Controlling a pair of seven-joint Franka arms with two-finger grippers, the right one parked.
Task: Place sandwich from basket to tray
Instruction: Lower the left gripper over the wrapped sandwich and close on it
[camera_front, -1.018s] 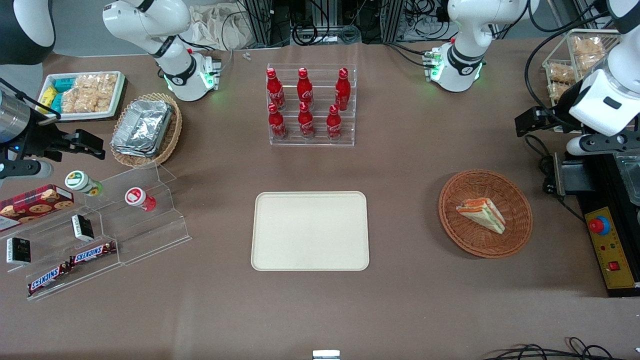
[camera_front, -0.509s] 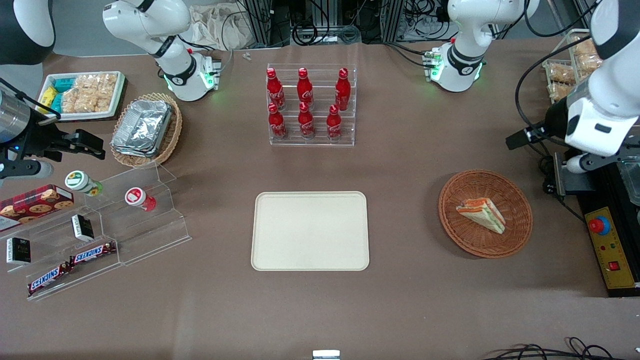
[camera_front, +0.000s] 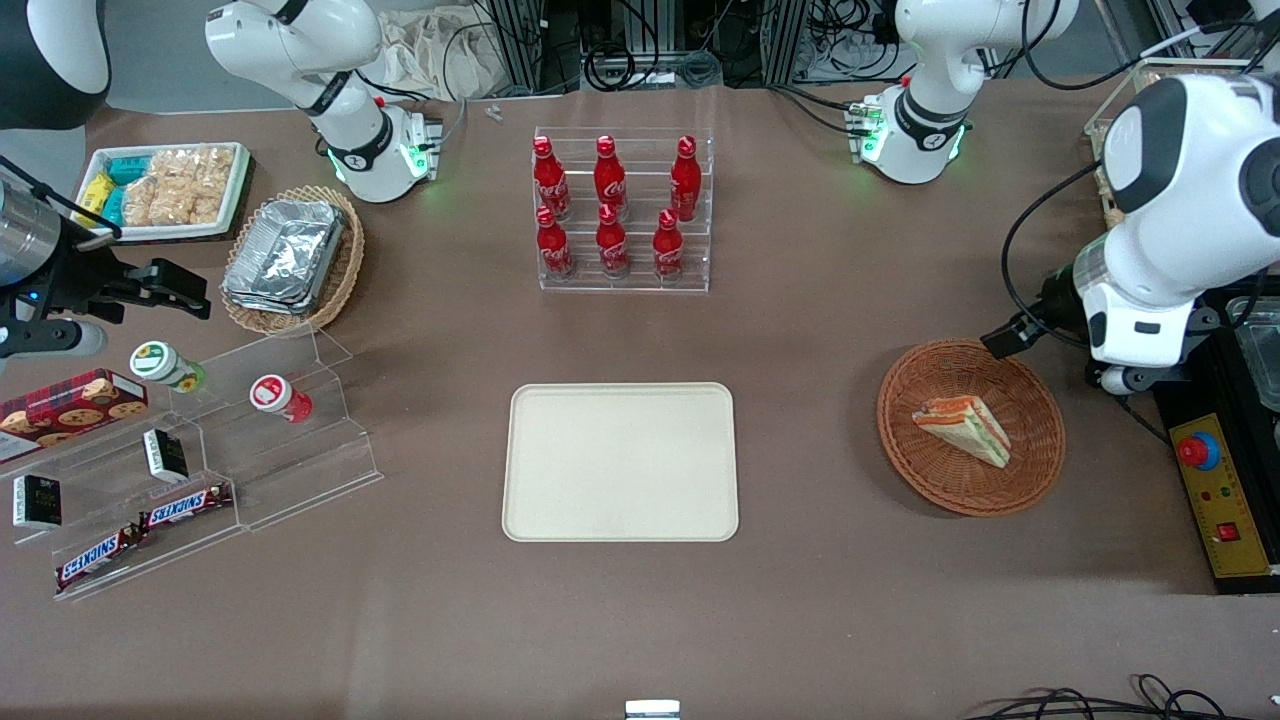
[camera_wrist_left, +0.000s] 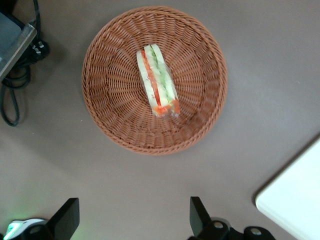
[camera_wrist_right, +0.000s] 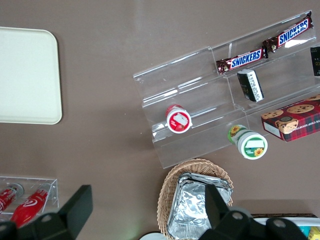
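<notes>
**Sandwich not yet lifted; whole transfer outstanding**

Item 1, the sandwich (camera_front: 964, 429): a wrapped triangular wedge of white bread with red and green filling. It lies inside the basket (camera_front: 1030, 470), about mid-floor, with the layered cut edge facing up toward the wrist camera (camera_wrist_left: 158, 82). Nothing touches it.

Item 2, the basket (camera_wrist_left: 115, 125): round, reddish-brown wicker, standing on the desk (camera_front: 850, 600) toward the working arm's end. It holds the sandwich only.

Item 3, the pincer (camera_wrist_left: 134, 220): its two dark fingers (camera_wrist_left: 66, 216) are spread wide apart and hold nothing. It hangs in the air above the desk, just beside the basket's rim, looking down on basket and sandwich. In the front view the arm's white body covers most of it; a dark part shows over the basket's rim, on the side farther from the front camera.

Item 4, the tray (camera_front: 620, 520): cream, rectangular, rounded corners, flat on the desk at mid-table, well apart from the basket. Its surface is bare. One corner shows in the wrist view (camera_wrist_left: 300, 200).

Status, as a judgement: approach under way, no step completed. Left to do: bring the pincer down over the sandwich, close on it, lift it clear of the wicker, carry it across to the tray, set it down and let go.
</notes>
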